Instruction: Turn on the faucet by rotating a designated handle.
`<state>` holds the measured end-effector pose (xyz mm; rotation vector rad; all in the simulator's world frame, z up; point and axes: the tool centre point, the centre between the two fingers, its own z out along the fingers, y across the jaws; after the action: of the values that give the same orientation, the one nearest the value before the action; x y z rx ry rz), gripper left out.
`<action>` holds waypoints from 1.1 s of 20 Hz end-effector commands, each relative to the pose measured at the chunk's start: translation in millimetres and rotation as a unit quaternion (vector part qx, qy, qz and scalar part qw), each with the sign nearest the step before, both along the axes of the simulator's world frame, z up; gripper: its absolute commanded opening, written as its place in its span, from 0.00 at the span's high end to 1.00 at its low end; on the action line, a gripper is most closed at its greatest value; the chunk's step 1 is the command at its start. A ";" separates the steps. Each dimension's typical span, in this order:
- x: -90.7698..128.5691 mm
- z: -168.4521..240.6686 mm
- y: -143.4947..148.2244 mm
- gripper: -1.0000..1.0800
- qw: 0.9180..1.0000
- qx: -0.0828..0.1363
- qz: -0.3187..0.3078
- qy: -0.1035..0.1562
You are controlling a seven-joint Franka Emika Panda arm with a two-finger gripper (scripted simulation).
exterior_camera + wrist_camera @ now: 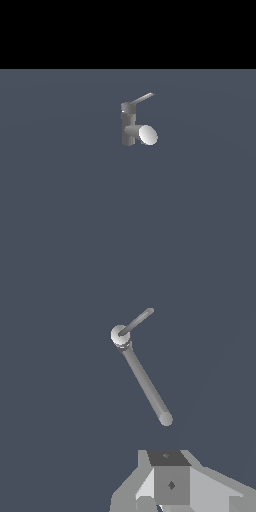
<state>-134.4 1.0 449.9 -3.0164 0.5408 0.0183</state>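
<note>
Well ahead of the hand (170, 491), apart from it, faucet (131, 125) stands upright on the grey worktop (60, 190). Handle (144, 98), a thin flat bar, sticks out from the post's top cap, long axis slanting up toward the exterior view's right. Spout (141, 134) points toward the camera and right. Hand only partly in wrist view; can't tell if open or closed, touching nothing.

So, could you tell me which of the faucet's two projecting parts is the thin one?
The handle, a flat bar from the post's top; the spout lower down is a thick cylinder.
</note>
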 end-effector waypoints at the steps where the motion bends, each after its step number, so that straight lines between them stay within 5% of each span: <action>1: 20.6 -10.0 -3.0 1.00 0.999 0.005 -0.035 0.003; 11: 98.0 -62.5 -18.5 1.00 0.984 0.013 -0.176 0.017; 22: 171.3 -141.7 -41.1 1.00 0.944 0.002 -0.328 0.027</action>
<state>27.5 -36.8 320.3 -2.7033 1.4432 0.0629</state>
